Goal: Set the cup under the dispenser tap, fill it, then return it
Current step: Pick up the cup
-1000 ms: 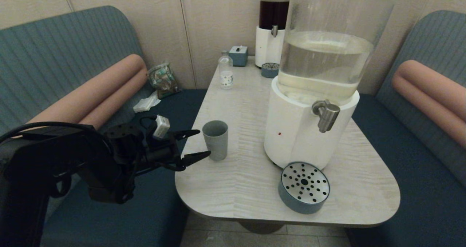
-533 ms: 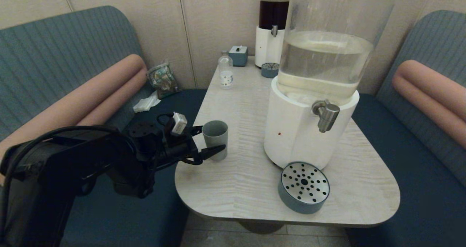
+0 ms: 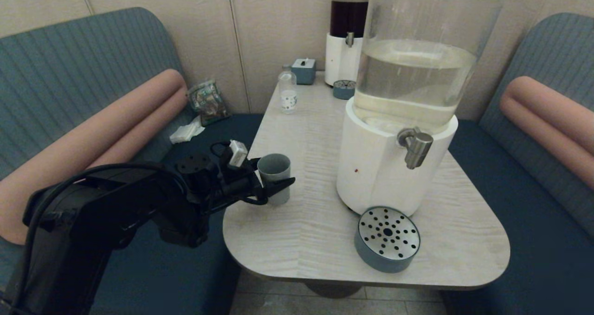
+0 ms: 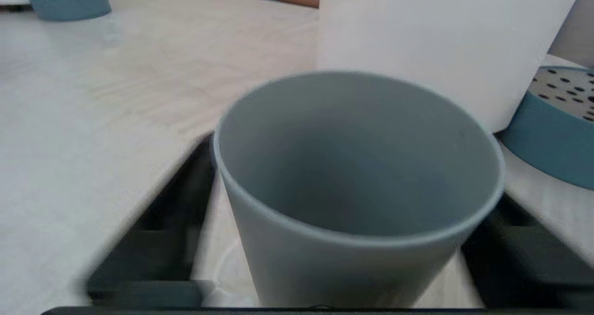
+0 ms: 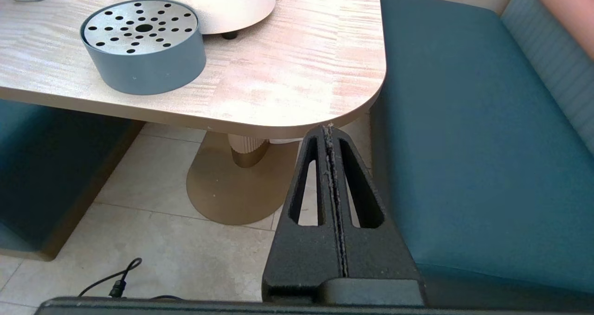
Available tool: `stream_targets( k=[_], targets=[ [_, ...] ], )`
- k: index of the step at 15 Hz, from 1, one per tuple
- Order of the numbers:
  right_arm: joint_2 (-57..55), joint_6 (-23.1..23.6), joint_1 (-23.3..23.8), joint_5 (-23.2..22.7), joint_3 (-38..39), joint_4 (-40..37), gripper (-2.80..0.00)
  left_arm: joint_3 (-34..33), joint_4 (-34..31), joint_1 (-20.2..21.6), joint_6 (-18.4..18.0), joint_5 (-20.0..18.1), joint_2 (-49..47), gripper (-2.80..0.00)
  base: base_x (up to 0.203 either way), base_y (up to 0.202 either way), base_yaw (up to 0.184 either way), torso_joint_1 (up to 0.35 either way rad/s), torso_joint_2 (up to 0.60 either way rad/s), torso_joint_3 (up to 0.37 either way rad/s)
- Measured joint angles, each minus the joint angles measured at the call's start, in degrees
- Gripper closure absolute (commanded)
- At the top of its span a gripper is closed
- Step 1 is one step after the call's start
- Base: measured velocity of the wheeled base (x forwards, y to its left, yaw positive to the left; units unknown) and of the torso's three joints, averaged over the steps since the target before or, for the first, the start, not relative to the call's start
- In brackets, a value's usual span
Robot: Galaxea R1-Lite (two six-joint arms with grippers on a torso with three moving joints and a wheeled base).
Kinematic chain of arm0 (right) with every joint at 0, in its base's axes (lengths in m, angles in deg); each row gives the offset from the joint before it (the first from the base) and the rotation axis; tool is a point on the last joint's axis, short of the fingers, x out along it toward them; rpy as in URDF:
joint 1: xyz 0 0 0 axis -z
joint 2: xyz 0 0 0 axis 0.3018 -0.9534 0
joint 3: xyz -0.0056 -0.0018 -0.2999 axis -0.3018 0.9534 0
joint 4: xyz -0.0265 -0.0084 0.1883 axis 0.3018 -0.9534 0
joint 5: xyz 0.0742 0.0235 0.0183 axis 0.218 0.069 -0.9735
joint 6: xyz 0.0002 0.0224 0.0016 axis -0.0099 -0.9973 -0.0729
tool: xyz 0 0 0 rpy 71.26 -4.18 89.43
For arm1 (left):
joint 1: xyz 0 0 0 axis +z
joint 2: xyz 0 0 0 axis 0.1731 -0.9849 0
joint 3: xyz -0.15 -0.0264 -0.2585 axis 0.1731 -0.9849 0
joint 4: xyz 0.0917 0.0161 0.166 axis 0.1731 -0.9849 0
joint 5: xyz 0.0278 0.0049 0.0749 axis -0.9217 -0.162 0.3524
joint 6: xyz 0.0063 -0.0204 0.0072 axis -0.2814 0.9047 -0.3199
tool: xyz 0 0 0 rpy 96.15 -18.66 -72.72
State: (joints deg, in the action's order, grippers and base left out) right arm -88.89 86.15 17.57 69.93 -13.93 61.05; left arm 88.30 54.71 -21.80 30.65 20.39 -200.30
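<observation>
Left gripper point(image 3: 274, 178) spread wide, fingers flanking cup point(image 3: 274, 177) on table point(image 3: 315, 231), contact unclear. Right gripper point(image 5: 330, 134) pressed together, parked below table edge.

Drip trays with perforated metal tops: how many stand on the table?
2. One drip tray sits in front of the clear-liquid dispenser; another sits below the dark-liquid dispenser.

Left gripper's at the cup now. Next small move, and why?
Probably close the left gripper on the cup. Its open fingers sit on either side of the cup, which stands upright on the table, well away from the dispenser tap. The right gripper hangs shut off the table.
</observation>
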Motion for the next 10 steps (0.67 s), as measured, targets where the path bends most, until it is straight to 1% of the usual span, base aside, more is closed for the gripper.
stream_targets(
  k=[2, 10],
  targets=[
    [0.0, 0.0, 0.0, 0.0, 0.0, 0.02, 0.0, 0.56, 0.11, -0.16, 0.97, 0.23, -0.2, 0.0, 0.0, 0.0, 0.0, 0.0, 0.0, 0.0],
    [0.0, -0.02, 0.0, 0.0, 0.0, 0.02, 0.0, 0.75, 0.41, -0.57, 0.97, 0.33, -0.39, 0.0, 0.0, 0.0, 0.0, 0.0, 0.0, 0.0]
  ],
)
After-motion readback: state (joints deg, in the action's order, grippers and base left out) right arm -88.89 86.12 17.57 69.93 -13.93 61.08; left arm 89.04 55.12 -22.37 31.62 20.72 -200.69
